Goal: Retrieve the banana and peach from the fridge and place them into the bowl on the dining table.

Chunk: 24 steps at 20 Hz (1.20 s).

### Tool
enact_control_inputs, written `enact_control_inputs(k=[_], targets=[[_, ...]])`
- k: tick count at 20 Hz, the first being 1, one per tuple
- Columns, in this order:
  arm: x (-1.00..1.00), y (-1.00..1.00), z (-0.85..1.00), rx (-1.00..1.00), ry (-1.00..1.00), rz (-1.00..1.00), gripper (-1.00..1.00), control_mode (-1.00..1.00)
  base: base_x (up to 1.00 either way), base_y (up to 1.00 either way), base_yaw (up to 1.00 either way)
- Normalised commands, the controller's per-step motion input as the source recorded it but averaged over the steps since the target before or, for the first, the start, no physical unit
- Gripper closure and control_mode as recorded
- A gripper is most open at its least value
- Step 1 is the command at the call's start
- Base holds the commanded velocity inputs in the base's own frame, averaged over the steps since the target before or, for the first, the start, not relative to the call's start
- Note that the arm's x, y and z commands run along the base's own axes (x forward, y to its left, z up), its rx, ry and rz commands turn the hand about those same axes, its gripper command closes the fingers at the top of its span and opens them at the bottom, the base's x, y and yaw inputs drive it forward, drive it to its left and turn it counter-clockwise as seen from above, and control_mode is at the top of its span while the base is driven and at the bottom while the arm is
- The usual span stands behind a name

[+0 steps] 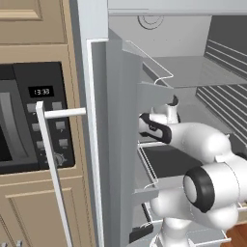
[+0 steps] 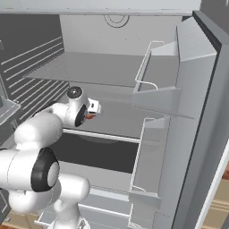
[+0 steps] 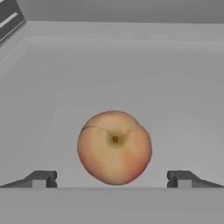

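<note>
I've got the end effector spread wide, gripping nothing, inside the fridge. Peach sits on the fridge shelf, just beyond and between the fingertips, untouched.

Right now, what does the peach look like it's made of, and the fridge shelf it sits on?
The peach looks like soft fruit with a matt skin, orange-red fading to pale yellow, with a stem dimple and a crease. The shelf looks like smooth pale grey plastic or painted metal; it is flat, even and barely shiny, so which one is unclear.
</note>
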Motion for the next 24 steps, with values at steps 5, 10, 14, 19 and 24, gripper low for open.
enact_control_inputs(k=[5, 10, 14, 19, 24], targets=[[0.12, 0.0, -0.17, 0.0, 0.0, 0.0, -1.0, -1.0, 0.0, 0.0, 0.0], [0.13, 0.0, -0.17, 0.0, 0.0, 0.0, -1.0, -1.0, 0.0, 0.0, 0.0], [0.12, 0.0, -0.16, 0.0, 0.0, 0.0, -1.0, -1.0, 0.0, 0.0, 0.0], [0.13, 0.0, -0.13, 0.0, 0.0, 0.0, -1.0, -1.0, 0.0, 0.0, 0.0], [0.07, 0.0, -0.17, 0.0, 0.0, 0.0, 1.0, -1.0, 0.0, 0.0, 0.0]])
